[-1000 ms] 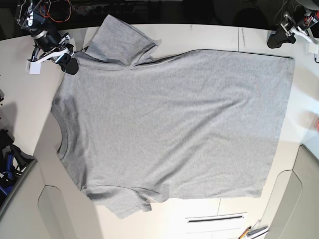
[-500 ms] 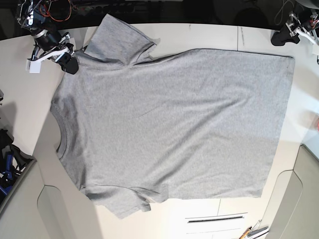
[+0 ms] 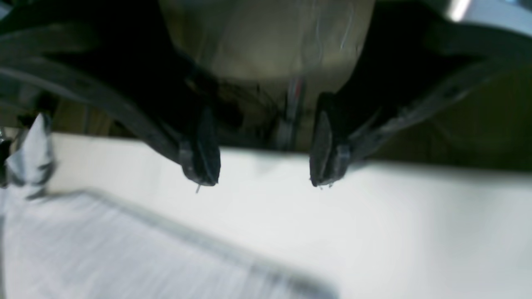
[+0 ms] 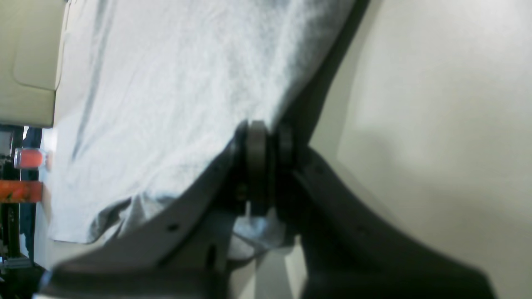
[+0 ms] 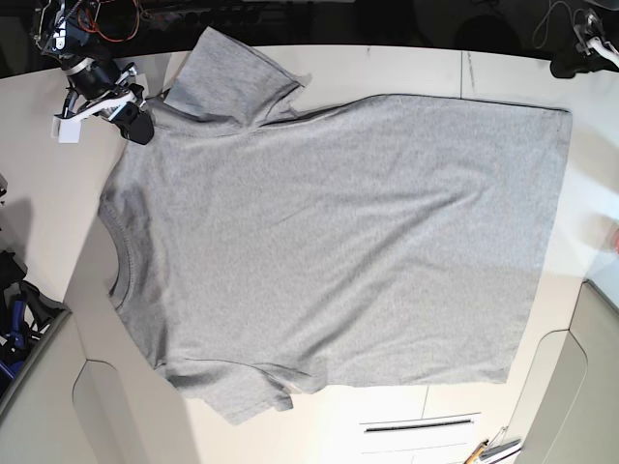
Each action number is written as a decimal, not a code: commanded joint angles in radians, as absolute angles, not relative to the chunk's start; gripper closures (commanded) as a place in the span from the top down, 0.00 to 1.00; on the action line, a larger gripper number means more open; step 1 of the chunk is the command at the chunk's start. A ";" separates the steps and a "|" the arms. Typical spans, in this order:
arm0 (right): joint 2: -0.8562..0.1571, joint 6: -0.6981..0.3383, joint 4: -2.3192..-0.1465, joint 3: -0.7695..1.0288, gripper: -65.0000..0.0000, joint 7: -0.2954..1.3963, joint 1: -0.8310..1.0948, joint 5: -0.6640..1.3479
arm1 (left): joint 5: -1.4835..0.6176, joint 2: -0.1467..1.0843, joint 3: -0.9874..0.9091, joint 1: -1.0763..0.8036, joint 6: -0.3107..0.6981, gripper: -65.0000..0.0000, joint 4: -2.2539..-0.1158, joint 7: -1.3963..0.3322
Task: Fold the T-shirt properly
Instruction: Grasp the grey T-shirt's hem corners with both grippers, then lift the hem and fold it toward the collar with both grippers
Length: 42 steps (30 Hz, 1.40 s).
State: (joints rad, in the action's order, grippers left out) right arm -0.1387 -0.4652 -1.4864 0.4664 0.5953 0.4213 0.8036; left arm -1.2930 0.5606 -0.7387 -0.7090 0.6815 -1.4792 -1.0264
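The left end effector (image 5: pixel 583 53) has withdrawn toward the table's far corner.

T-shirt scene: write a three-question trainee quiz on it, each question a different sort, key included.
1. True or false: the right pincer is shut on the T-shirt.
2. Where is the left pincer? A) gripping the hem B) open over bare table, off the shirt C) on the collar
3. Fill in: the shirt lies ____ on the table, with no lettering showing.

Key: 1 true; 2 B; 3 flat
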 commanded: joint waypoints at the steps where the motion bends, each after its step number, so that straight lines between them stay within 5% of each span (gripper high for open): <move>1: -0.146 -0.453 -1.490 0.468 0.00 0.614 0.429 0.782 | -1.305 0.581 -0.757 -0.715 0.693 0.54 -1.504 -1.018; 11: -0.146 -0.453 -1.490 0.468 0.00 0.614 0.427 0.786 | -1.238 0.579 -0.780 -0.626 0.691 0.54 -1.494 -0.938; 25: -0.147 -0.453 -1.490 0.468 0.00 0.614 0.427 0.786 | -1.237 0.579 -0.684 -0.439 0.684 0.54 -1.175 -0.931; 38: -0.146 -0.453 -1.490 0.468 0.00 0.614 0.427 0.785 | -1.287 0.579 -0.654 -0.433 0.686 0.54 -1.169 -1.022; 40: -0.146 -0.453 -1.490 0.468 0.00 0.614 0.427 0.785 | -1.287 0.579 -0.654 -0.433 0.686 0.45 -1.169 -1.021; 42: -0.146 -0.453 -1.490 0.468 0.00 0.614 0.427 0.786 | -1.287 0.579 -0.654 -0.432 0.686 0.26 -1.169 -1.017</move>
State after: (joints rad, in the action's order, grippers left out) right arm -0.1383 -0.4648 -1.4864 0.4664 0.5949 0.4210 0.8070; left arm -1.2991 0.5644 -0.6518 -0.4263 0.6884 -1.1645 -0.9981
